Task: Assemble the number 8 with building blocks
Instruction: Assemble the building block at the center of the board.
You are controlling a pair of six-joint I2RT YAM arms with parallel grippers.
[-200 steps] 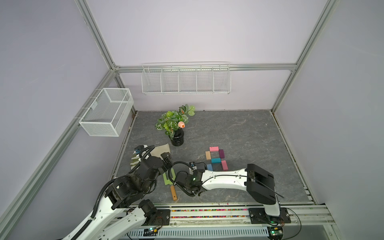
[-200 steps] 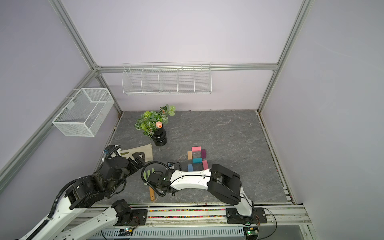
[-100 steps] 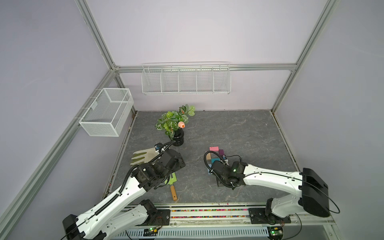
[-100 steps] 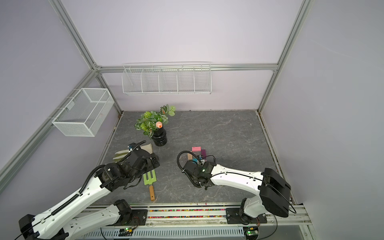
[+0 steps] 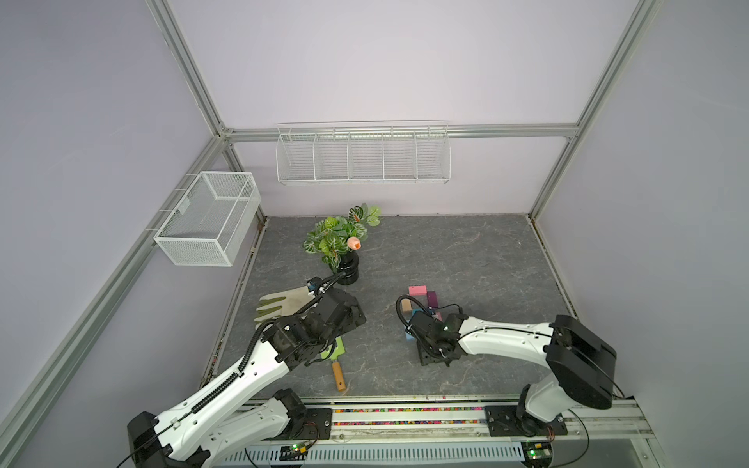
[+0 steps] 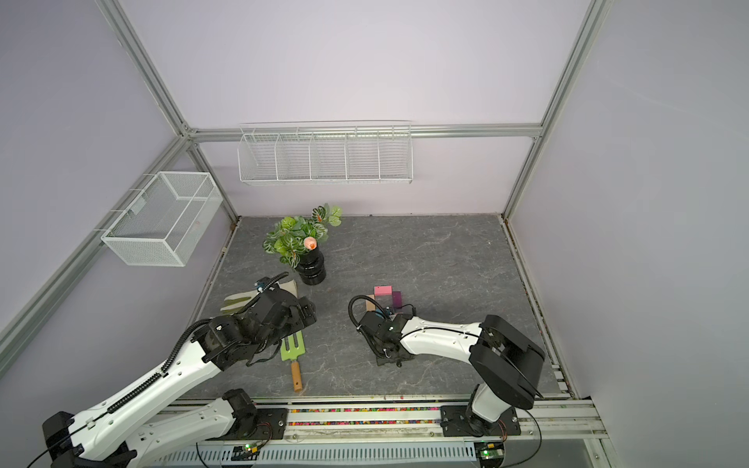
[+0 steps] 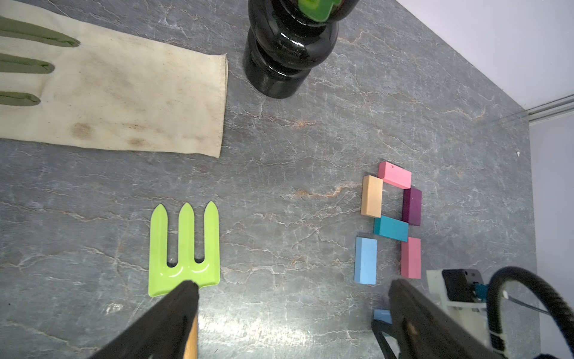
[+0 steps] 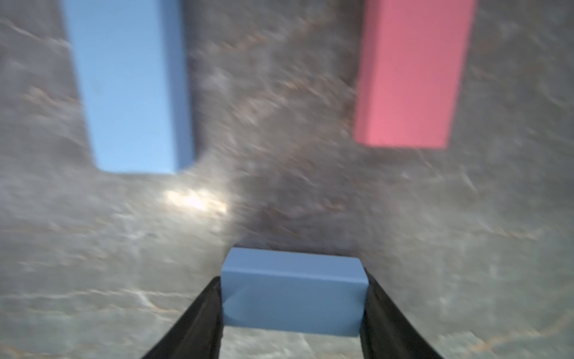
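- The right gripper [image 8: 292,281] is clamping the held light blue brick [image 8: 292,298], with one black finger [image 8: 202,320] pressing on each of two opposite sides. Whether that brick is resting on the grey tabletop [image 7: 279,186] or hanging just above it cannot be told.
- The teal brick [image 7: 391,228] is lying flat as the middle bar of the brick figure.
- The held light blue brick is sitting on the robot side of the teal brick, apart from it. Bare tabletop is showing between it and the two nearer bricks.
- The placed light blue brick [image 7: 366,260] and the near pink brick [image 7: 411,257] are lying lengthwise on the robot side of the teal brick, at its left and right ends. The pink one is touching it, and the blue one is lying just beside its corner.
- The tan brick [image 7: 371,195] and the dark purple brick [image 7: 412,205] are lying on the back-wall side of the teal brick, again at its left and right ends.
- The far pink brick [image 7: 395,175] is bridging their far ends, slightly askew.
- The left gripper [image 7: 292,284] is spreading its fingers wide and gripping nothing. It is hovering well to the left of the teal brick, over the green fork [image 7: 184,251].
- The glove [image 7: 124,93] and the black vase [image 7: 285,49] are lying left of the teal brick, toward the back wall.
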